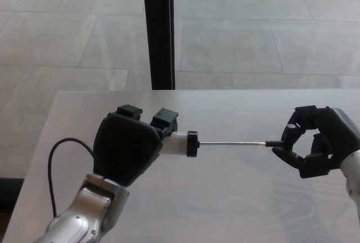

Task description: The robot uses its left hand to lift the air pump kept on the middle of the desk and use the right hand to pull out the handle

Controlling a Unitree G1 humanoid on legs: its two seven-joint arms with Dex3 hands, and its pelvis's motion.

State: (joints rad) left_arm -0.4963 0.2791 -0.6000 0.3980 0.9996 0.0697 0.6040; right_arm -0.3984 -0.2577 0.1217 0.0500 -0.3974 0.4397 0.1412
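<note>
We count one air pump (180,143), with one handle (274,142) on one thin rod (232,142). Two robot hands: left hand (126,147), right hand (316,140). One desk (225,198). One black cable (59,170). One dark post (159,29) behind.
</note>
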